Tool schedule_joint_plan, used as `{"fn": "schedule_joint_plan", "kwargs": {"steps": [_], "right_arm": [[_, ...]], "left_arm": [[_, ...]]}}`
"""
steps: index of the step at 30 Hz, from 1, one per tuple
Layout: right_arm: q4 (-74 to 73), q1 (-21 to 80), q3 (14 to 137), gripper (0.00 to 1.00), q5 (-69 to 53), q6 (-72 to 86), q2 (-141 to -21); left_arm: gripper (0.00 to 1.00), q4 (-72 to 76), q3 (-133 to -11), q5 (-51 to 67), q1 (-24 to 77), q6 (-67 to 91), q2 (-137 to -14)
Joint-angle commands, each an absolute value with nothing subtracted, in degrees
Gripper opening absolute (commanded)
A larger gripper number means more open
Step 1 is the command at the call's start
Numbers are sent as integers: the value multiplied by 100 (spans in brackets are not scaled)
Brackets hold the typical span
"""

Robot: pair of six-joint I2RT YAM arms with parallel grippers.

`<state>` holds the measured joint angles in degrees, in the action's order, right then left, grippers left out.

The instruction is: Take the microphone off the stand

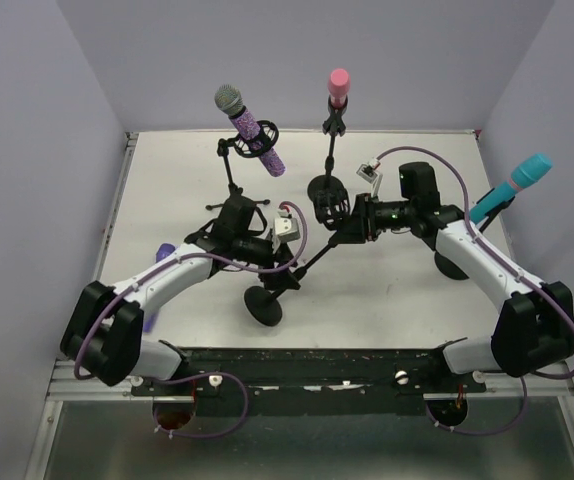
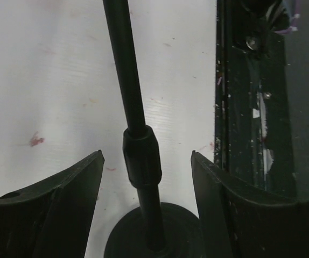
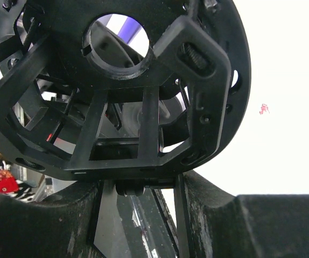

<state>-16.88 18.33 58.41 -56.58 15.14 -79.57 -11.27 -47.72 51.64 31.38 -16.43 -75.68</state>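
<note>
Stand (image 1: 310, 260) slants up-right from base (image 1: 264, 306) to mount (image 1: 332, 205); left jaws astride

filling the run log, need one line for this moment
left claw open astride stand pole | right claw at shock mount, grip unclear | shock mount looks empty

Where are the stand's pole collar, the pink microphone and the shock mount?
pole collar (image 2: 142, 157): left wrist view, middle of the thick sleeve.
pink microphone (image 1: 338, 86): top external view, its pink head.
shock mount (image 3: 212, 86): right wrist view, outer frame bracket.
</note>
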Motion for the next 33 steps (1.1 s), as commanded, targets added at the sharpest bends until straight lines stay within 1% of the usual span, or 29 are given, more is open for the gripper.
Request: {"fn": "schedule_joint_plan", "kwargs": {"steps": [1, 3, 4, 8, 11, 13, 14, 16, 17, 19, 20, 22, 25, 27, 29, 30, 31, 32, 33], "right_arm": [[-1564, 1863, 5757, 1, -5757, 1143, -7849], [-1661, 1863, 5792, 1, -5757, 1064, -7831], [-1679, 1863, 5792, 1, -5757, 1037, -7822], [-1731, 1863, 5766, 1, -5748, 1037, -7770], [-1723, 1863, 5792, 1, -5617, 1168, -7769], [-1740, 1863, 5879, 1, -5214, 1553, -7813], [-1897, 1855, 5984, 0, -4916, 1747, -7874], [-2187, 1846, 6195, 1, -4379, 1977, -8024], [-2223, 1811, 6240, 1, -4351, 2065, -8103], [-2241, 1732, 6328, 1, -4447, 2354, -8278], [-2241, 1731, 6346, 1, -4526, 2538, -8366], [-2032, 1714, 6293, 1, -4823, 2969, -8490], [-1872, 1714, 6240, 1, -4984, 3085, -8604], [-1942, 1714, 6258, 1, -4983, 2980, -8683], [-1925, 1714, 6267, 1, -5053, 2892, -8692], [-1890, 1714, 6267, 1, -5089, 2787, -8692], [-1864, 1714, 6284, 1, -5089, 2699, -8692], [-1855, 1714, 6336, 1, -5106, 2533, -8675], [-1881, 1714, 6415, 1, -5080, 2357, -8640]], "left_arm": [[72, -1223, -5045, 6372, 3146, -1495, -8146], [68, -1073, -5115, 6363, 3129, -1485, -8349], [64, -1029, -5194, 6415, 3146, -1477, -8463], [31, -1116, -5484, 6714, 3146, -1415, -8815], [0, -1273, -5563, 6671, 3199, -1519, -8728], [0, -1170, -5477, 6103, 3339, -1643, -8291], [0, -716, -5249, 5534, 3453, -1626, -7940], [0, 459, -4556, 3508, 3891, -1757, -7027], [0, 1118, -4126, 2089, 4172, -1914, -6674], [0, 2700, -3440, -165, 4788, -2746, -6478], [0, 3377, -3289, -619, 4938, -3038, -6582], [0, 3429, -3427, -1262, 5001, -2815, -6871], [0, 2648, -3937, -1616, 5001, -1946, -7302], [0, 2287, -4034, -1452, 5001, -1584, -7374], [0, 1901, -3999, -821, 4992, -1529, -7260], [6, 1681, -4016, -522, 4992, -1573, -7208], [22, 1409, -4034, -144, 4966, -1591, -7129], [42, 1189, -4078, 173, 4914, -1573, -7058], [60, 960, -4113, 532, 4843, -1521, -6936]]}}
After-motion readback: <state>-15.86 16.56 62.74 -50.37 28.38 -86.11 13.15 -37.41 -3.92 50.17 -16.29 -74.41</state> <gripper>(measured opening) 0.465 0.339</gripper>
